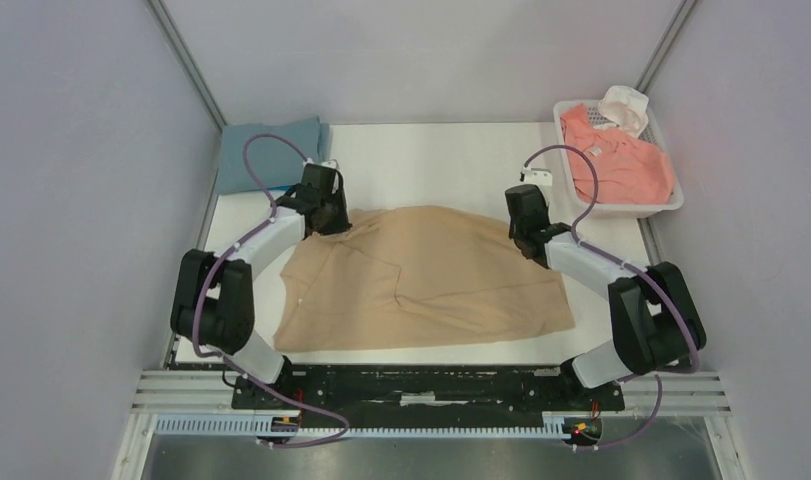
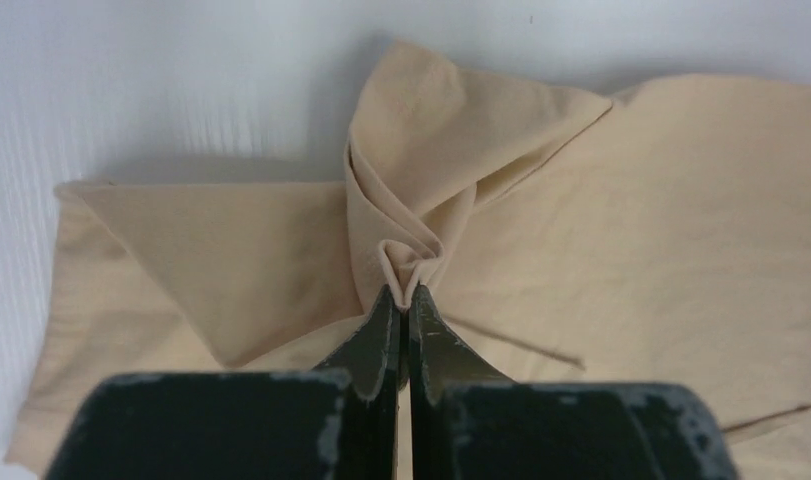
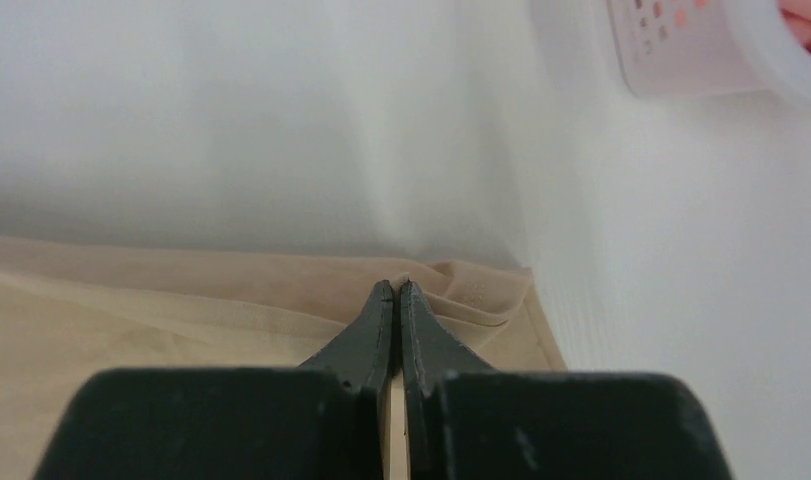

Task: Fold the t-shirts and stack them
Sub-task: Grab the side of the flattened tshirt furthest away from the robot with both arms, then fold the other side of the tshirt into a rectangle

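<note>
From my remote seat I took the tan t-shirt (image 1: 431,280) as my reference: it lay spread across the middle of the white table (image 1: 431,160), mostly flat, with a few creases running through it and one sleeve folded in at its far left corner. The left gripper (image 1: 326,215) sat on that far left corner, and its wrist camera showed the jaws pressed together on a small bunched pleat of the tan cloth, which fanned up and away from the fingertips. The right gripper (image 1: 521,235) sat at the shirt's far right corner. There the two fingers met with no gap, their tips right on the hem, which rose in a low fold just beside them, so I read it as clamped on the cloth edge. Beyond the tan shirt's far right corner, and clear of it, stood the white perforated basket (image 1: 631,212). It held a salmon-pink t-shirt (image 1: 621,155), crumpled and filling most of it, and a piece of white cloth (image 1: 626,108) draped over the rim farthest from the tan shirt; I couldn't tell what that white piece was. A corner of the basket also showed in the right wrist view, past the tan hem. Beyond the tan shirt's far left corner lay a grey-blue t-shirt (image 1: 271,150), folded flat at the table's edge, near the tan cloth but not touching it.
</note>
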You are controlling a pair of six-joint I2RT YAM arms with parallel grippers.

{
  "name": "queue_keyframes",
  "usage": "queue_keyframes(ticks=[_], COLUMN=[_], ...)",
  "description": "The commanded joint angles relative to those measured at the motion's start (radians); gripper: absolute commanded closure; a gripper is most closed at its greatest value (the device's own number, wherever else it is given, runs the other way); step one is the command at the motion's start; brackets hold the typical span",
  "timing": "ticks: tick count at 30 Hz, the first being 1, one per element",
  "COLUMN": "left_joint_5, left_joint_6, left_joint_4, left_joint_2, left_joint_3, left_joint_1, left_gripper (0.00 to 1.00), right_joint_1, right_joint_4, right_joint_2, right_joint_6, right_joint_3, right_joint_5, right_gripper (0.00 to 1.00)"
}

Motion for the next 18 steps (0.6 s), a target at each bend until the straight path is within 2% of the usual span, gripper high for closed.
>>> queue_keyframes(ticks=[1, 9, 18], left_joint_5=[-0.083, -0.259, -0.378], left_joint_6=[-0.088, -0.215, -0.329], left_joint_4=[0.053, -0.033, -0.181], left_joint_2=[-0.179, -0.457, -0.673], left_joint_3=[-0.122, -0.306, -0.409], left_joint_1=[-0.039, -0.131, -0.149], left_gripper=[0.98, 0.98, 0.98], right_joint_1=[0.004, 0.002, -0.041], right_joint_4=[-0.013, -0.062, -0.084], right_joint_2=[-0.125, -0.231, -0.282], right_joint_6=[-0.004, -0.006, -0.015], right_joint_3=[-0.077, -0.139, -0.170], right_joint_5=[0.069, 0.113, 0.116], right_gripper=[1.00, 1.00, 1.00])
